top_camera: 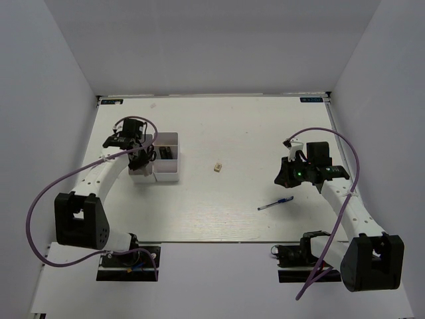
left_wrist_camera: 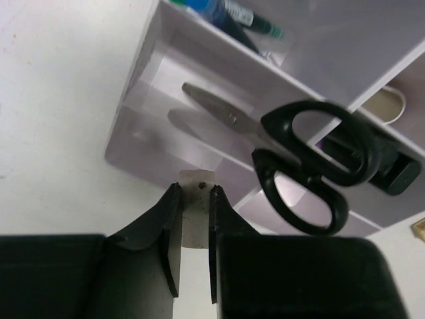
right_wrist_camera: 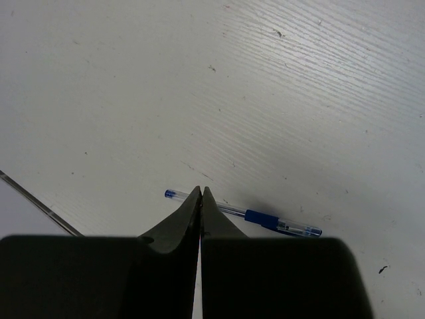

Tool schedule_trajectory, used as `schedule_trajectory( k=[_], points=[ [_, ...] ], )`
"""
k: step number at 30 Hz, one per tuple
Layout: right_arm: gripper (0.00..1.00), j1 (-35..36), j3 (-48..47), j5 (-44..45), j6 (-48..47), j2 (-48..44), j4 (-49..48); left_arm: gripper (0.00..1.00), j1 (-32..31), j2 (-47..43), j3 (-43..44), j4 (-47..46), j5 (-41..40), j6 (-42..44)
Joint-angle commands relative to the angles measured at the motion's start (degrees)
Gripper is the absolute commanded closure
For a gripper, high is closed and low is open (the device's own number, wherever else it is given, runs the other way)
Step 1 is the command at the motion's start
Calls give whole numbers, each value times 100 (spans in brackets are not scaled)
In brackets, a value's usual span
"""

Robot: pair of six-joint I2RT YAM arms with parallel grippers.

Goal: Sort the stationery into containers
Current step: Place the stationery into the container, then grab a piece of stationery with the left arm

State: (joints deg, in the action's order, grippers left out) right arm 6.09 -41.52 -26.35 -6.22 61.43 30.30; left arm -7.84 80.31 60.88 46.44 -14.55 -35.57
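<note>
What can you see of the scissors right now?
The scissors have two black, plastic-looking loop handles and plain silver metal blades, which are closed. They lie tilted in the white tray. The blades slant into one compartment, while the handles seem to rest on a divider and overhang the next cell. Only the tray appears to touch them. The left end effector is at the tray's outer wall, clear of them.

White wood-grain table (top_camera: 232,133), plain white walls (top_camera: 212,40) around, blue label (top_camera: 311,100) at far-right corner
</note>
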Motion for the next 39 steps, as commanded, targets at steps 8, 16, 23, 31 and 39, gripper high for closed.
schedule_trajectory(
  k=[8,16,23,31,39],
  points=[
    [100,-20,-137,-134,-64,-26,-16,74,212,63,328,-275,-22,42],
    [100,-20,-146,-186,-73,1,2,50,239,11,117,-354,-40,-20],
    [98,-20,-129,-204,-81,1,10,50,239,-156,29,-319,-31,-20],
    [88,-20,-129,-222,-108,1,19,100,-742,-1157,-111,-599,406,375],
    [68,-20,-172,-230,-196,115,81,39,-2774,259,651,-970,1446,1597]
  ],
)
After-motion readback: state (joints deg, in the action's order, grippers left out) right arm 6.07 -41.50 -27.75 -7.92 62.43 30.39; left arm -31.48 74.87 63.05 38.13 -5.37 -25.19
